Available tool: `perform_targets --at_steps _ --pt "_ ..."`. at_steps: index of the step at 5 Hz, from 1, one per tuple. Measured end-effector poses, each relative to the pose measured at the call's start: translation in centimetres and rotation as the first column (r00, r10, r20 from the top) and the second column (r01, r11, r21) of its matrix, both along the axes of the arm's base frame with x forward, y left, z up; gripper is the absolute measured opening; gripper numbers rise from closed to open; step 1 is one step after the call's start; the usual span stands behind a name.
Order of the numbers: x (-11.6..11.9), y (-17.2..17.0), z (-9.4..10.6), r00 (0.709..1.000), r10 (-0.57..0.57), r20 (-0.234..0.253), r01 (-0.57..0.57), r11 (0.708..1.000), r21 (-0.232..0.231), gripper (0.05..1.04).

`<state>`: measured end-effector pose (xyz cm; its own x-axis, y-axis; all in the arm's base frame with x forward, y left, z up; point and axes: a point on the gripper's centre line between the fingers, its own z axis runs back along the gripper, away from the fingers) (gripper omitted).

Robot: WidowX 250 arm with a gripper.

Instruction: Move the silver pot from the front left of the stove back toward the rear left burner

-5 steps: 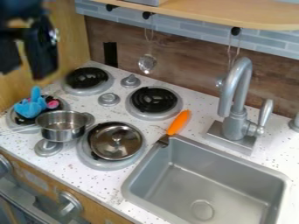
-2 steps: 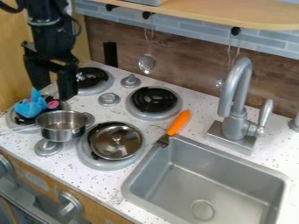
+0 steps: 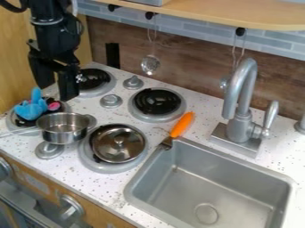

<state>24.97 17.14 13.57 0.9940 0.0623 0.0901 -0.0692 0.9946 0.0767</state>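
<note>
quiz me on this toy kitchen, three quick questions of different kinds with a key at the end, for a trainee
1. True or false: the pincer hangs with its fingers apart.

2. Which lies by a corner of the sink?
a) blue toy
b) orange-handled tool
c) small pot

3. Fill in: the round metal lid lies on a ____.

Key: 1 true; 2 b; 3 burner

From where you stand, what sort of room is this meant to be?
It looks like a kitchen, probably a toy or mock-up one: there's a sink with a curved faucet, a stovetop with coiled burners, and a small metal pot.
</note>
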Motion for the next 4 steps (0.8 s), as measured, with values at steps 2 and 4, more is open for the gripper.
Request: perform_targets --at_steps 2,4 --pt "0.0 0.1 0.0 1.0 -0.001 -0.002 0.001 1.0 0.002 1.001" --pt "2.3 4.4 -2.7 0.975 -0.22 -0.038 0.223 0.959 0.175 1.001"
